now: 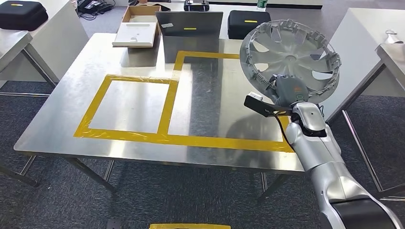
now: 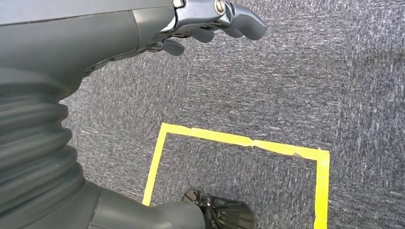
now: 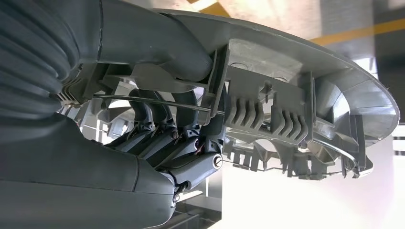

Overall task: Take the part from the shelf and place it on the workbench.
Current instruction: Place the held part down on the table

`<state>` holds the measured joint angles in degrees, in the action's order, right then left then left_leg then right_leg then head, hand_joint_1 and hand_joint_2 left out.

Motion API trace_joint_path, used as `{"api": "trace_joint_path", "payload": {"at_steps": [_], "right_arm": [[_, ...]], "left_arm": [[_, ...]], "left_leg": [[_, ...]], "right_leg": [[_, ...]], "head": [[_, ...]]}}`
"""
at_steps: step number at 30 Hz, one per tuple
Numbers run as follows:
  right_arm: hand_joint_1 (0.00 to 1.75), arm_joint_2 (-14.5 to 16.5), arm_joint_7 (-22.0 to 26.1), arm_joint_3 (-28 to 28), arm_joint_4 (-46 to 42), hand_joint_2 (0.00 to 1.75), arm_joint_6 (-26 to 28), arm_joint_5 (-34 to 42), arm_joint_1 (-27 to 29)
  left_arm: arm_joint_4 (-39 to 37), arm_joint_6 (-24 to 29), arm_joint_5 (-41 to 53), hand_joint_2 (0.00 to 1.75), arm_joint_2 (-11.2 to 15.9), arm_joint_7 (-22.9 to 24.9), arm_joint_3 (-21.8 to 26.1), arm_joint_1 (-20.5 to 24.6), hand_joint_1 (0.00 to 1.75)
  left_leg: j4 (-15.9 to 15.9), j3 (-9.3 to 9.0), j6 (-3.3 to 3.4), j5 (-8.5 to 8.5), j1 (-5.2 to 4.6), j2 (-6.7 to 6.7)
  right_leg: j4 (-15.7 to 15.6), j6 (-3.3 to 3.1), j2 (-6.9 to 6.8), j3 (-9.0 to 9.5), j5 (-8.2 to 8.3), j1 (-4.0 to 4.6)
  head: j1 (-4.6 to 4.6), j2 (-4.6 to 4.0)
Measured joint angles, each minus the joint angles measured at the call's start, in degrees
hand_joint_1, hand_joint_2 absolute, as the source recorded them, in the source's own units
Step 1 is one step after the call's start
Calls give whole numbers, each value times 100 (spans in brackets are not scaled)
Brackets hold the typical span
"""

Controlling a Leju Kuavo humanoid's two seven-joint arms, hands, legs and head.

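Observation:
A round silver wheel cover [image 1: 290, 58] with spokes and rim clips hangs tilted above the right end of the steel workbench [image 1: 143, 102]. My right hand [image 1: 282, 90] grips its lower rim. In the right wrist view the thumb and dark fingers [image 3: 167, 138] clamp the wheel cover's ribbed rim [image 3: 286, 109] from both sides. My left hand [image 2: 210, 19] hangs over grey carpet, fingers open with nothing in them.
Yellow tape [image 1: 167, 107] marks two rectangles on the workbench. A white tray [image 1: 137, 34], a cardboard box [image 1: 139, 12] and black cases [image 1: 246, 21] stand at the far edge. Other tables flank both sides. A yellow taped square [image 2: 239, 143] lies on the carpet.

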<state>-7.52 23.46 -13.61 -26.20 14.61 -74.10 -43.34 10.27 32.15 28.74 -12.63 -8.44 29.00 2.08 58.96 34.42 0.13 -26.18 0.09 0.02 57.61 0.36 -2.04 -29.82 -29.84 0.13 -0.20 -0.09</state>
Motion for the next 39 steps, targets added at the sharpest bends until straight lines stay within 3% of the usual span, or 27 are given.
{"api": "trace_joint_path", "payload": {"at_steps": [11,15,20,24,31,39], "right_arm": [[175,458,231,-369,252,175,-133,66,-304],[0,507,246,-399,282,0,-122,148,-307],[0,507,348,-400,297,0,-82,318,-333],[0,507,355,-400,300,0,-67,362,-332],[0,507,289,-400,301,0,-38,436,-329],[0,472,274,-400,301,0,35,541,-272]], "left_arm": [[1,124,163,175,-8,72,0,5,0],[4,266,248,175,26,54,0,4,0],[3,384,267,175,58,92,0,5,0],[1,311,288,0,71,189,0,5,0],[2,326,416,0,79,399,0,5,0],[3,303,432,0,89,288,0,4,0]], "left_leg": [[0,0,0,0,0,-1],[0,0,0,0,0,-1],[0,-3,0,0,0,2],[1,-5,1,1,1,3],[1,-6,1,3,1,3],[20,0,11,-4,-13,3]], "right_leg": [[0,0,-1,-2,0,-1],[0,0,-1,-2,0,-1],[-1,0,4,-1,0,-2],[-2,0,3,0,1,-2],[-1,-1,4,1,2,-2],[-11,12,4,1,9,-20]], "head": [[1,0],[1,0],[0,0],[0,0],[0,0],[0,0]]}}
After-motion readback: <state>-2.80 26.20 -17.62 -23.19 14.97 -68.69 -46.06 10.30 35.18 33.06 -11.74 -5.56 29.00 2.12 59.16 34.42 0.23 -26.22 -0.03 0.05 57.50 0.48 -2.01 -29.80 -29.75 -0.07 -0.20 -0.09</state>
